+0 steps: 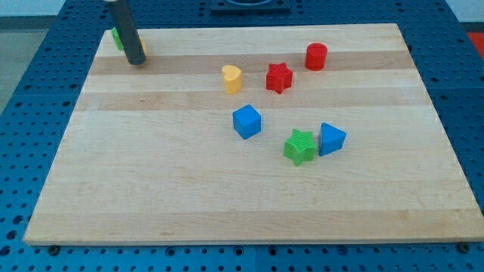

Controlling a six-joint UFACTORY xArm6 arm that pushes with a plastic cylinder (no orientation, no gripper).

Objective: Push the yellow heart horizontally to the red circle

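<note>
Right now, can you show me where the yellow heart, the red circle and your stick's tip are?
yellow heart (232, 78), camera view, middle of its top face.
red circle (316, 56), camera view, middle of its side wall.
my tip (136, 61), camera view, very end of the rod, far toward the view's left of both blocks.

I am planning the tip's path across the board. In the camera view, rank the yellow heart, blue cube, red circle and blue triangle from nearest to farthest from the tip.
From my tip at the top left:
1. yellow heart, upper middle
2. blue cube, centre
3. red circle, upper right
4. blue triangle, right of centre
</note>
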